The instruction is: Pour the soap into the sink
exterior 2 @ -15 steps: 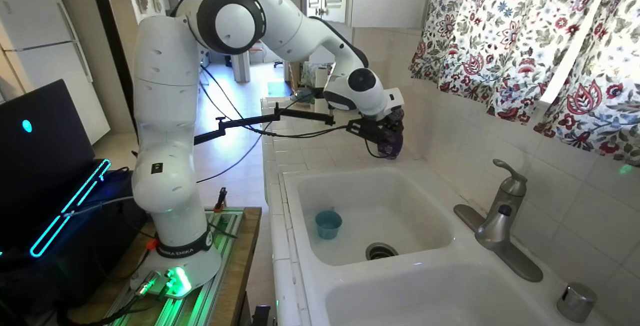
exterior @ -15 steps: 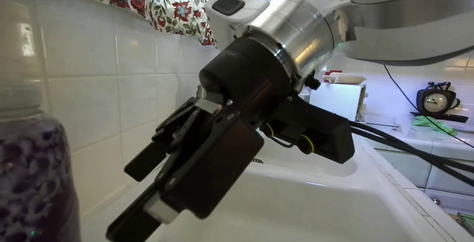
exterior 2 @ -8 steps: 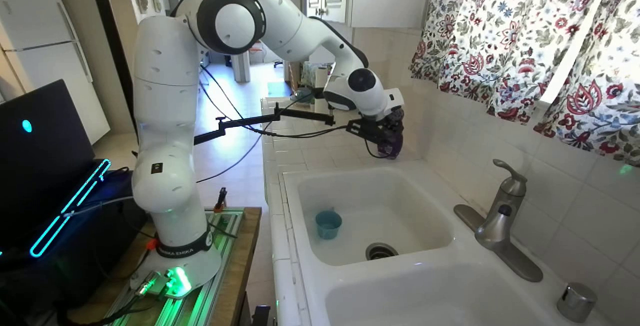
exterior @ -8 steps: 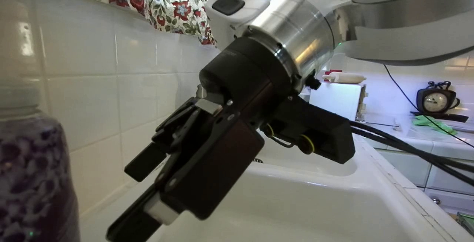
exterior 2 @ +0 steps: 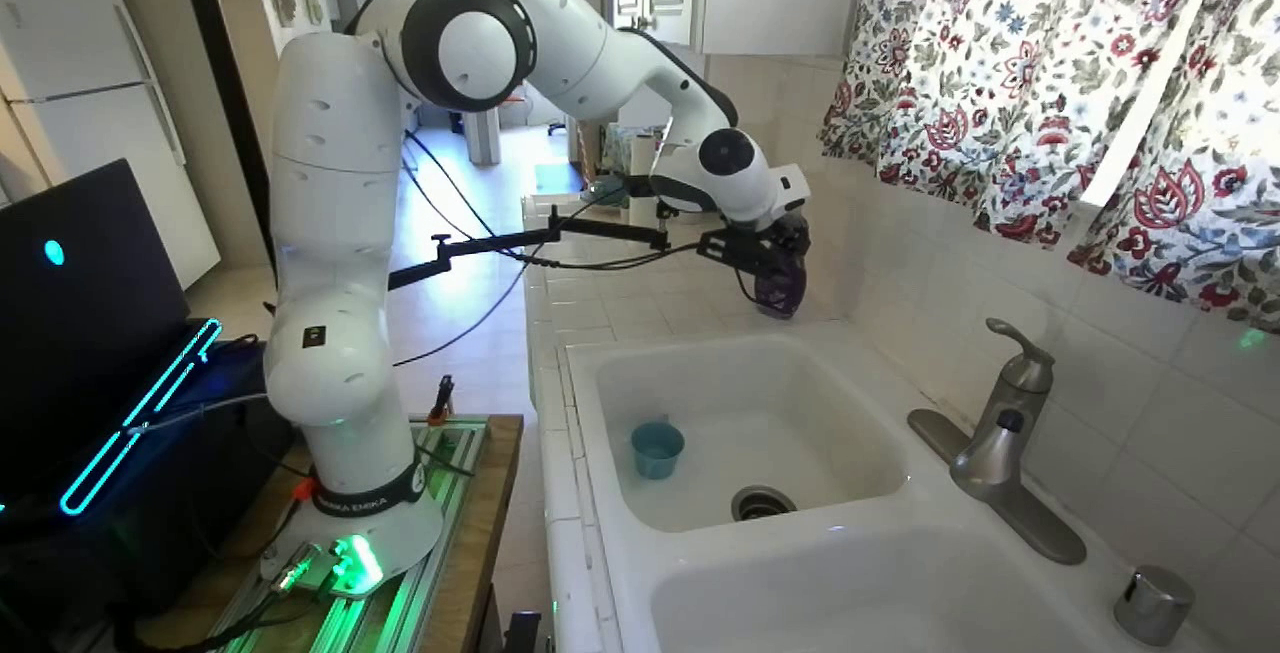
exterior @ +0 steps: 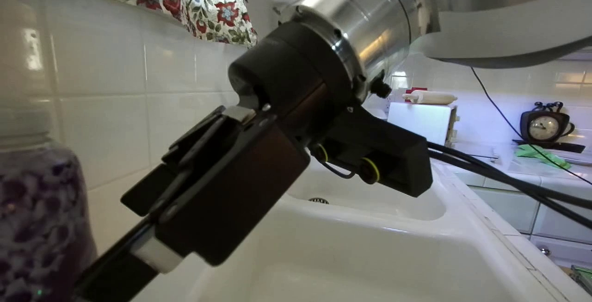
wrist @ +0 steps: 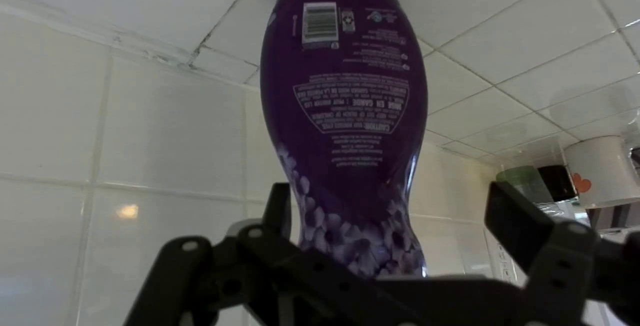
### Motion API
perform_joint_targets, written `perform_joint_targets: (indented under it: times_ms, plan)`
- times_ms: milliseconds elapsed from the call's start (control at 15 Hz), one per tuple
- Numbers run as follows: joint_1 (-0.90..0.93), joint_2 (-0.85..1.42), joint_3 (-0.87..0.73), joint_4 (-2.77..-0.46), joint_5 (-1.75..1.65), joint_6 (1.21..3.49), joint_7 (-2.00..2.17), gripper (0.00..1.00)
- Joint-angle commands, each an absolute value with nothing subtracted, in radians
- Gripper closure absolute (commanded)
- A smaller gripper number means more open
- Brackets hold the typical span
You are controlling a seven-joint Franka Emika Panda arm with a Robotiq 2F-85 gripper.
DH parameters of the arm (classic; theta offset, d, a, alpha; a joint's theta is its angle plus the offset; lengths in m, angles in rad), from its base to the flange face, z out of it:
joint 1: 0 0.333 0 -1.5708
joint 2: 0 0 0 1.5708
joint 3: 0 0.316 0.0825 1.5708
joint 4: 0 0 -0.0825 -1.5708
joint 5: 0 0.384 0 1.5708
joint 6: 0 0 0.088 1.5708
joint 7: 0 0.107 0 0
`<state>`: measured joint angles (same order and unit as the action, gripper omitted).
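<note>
The black claw (wrist: pixel 390 211) has its two fingers (wrist: pixel 517 223) spread wide apart, gripping nothing. Straight ahead of it, the purple soap bottle (wrist: pixel 345 91) stands upright on the tiled counter (wrist: pixel 480 11). In the wrist view its outline falls between the fingers, with a sliver of space by the finger nearer the tiled wall (wrist: pixel 160 131) and a wider gap by the opposite finger; whether the tips reach around it cannot be told. Room is tighter on the wall side; away from the wall, the counter stretches out. Behind and below the claw lies the white double sink (exterior 2: pixel 800 433) with its rounded rim.

Only the wrist view shows the bottle's small print and, well past the finger away from the wall, a white container (wrist: pixel 597 176) with a red heart. In an exterior view where the claw hides the bottle's upper part, a blue cup (exterior 2: pixel 657 448) sits in the basin closer to the claw and a faucet (exterior 2: pixel 995 458) stands farther back, by the wall. An exterior view catches the bottle's whitish cap (exterior: pixel 23 124), with a clock (exterior: pixel 543 128) and green cloth (exterior: pixel 539 152) far behind the claw.
</note>
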<state>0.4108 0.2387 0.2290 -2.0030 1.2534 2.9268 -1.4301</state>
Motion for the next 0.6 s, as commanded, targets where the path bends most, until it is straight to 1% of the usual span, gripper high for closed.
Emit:
perform_joint_targets:
  times_ms: [0,533]
  plan:
    - [0.410,0.288,0.249,-1.940,1.311,2.969,-1.498,0.00]
    - [0.410,0.366,0.283,-1.852,1.397,3.035,-1.611,0.00]
